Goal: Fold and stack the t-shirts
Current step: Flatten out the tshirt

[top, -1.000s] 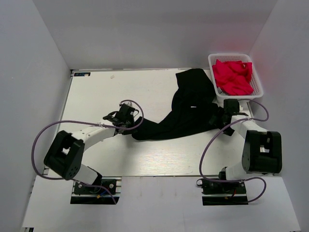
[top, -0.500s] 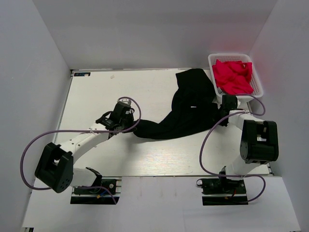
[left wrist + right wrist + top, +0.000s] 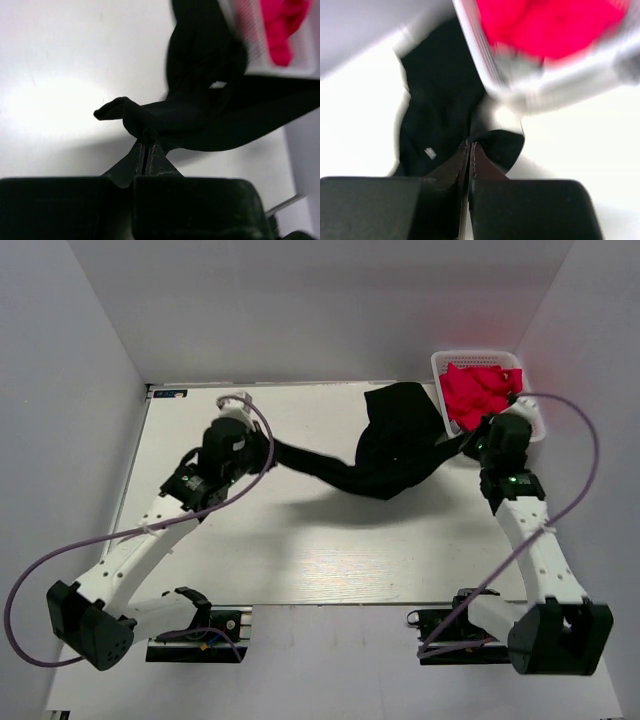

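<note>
1. Hanging between the two arms, the black t-shirt [image 3: 395, 445] spans the far half of the worktop [image 3: 330, 550]. Its left stretch is pulled into a thin rope, and its bulk is bunched just beside the basket [image 3: 478, 354] that holds a red cloth [image 3: 480, 395].
2. The left claw [image 3: 146, 145] is pinched together on a small fold of the black cloth, which pokes out past the tips.
3. The right claw [image 3: 470, 147] is likewise clamped on an edge of the same shirt, close to the basket's wall.
4. The shirt looks light and wholly limp. It sags and twists under its own weight, so it will not hold any shape the arms give it.
5. Both grips seem to be on bunched folds, not clean corners; which part of the shirt each one holds cannot be told from the wrist views.
6. For a tidy fold, better holds would be the two shoulders or the two hem corners, so that the cloth falls flat.
7. Thin fabric can slip from a narrow pinch, and a swinging end could catch on the basket.
</note>
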Robot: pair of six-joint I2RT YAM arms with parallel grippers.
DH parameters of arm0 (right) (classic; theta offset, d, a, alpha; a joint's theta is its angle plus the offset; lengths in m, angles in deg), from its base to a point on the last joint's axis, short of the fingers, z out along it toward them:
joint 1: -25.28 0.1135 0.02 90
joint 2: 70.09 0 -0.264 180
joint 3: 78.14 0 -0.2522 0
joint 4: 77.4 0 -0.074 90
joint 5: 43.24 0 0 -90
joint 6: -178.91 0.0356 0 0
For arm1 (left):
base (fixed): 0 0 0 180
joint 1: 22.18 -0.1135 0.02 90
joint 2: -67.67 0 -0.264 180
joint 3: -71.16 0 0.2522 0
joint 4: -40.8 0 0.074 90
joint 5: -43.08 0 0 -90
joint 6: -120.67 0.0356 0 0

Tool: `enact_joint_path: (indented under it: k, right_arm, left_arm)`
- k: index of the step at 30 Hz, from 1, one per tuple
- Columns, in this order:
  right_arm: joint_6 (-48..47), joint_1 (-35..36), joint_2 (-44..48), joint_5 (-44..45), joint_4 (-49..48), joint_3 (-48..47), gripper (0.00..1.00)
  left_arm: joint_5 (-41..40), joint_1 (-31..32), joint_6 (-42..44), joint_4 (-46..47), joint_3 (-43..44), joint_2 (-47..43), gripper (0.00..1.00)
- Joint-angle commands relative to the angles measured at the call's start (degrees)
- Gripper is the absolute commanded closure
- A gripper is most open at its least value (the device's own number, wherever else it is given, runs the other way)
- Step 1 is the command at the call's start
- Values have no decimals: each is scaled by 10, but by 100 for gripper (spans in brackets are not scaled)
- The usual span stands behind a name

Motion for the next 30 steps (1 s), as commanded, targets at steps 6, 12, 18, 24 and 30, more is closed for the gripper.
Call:
enact_joint_path:
  k: [6,12,18,24,30]
  right_arm:
    - [-73,-2,108,15,49,-240,100]
    - [-97,-3,127,5,86,-380,100]
    - [-136,-2,108,-24,132,-553,100]
    - [-149,-3,94,-32,106,-597,100]
    - [-133,-3,33,-75,86,-577,100]
  left_arm:
    - [-138,-5,15,-58,214,-89,100]
    - [-157,-5,46,-81,338,-123,100]
    - [-151,-5,96,-110,477,-130,100]
    - [-145,-5,133,-117,571,-102,100]
    - [-257,0,183,-103,582,-21,100]
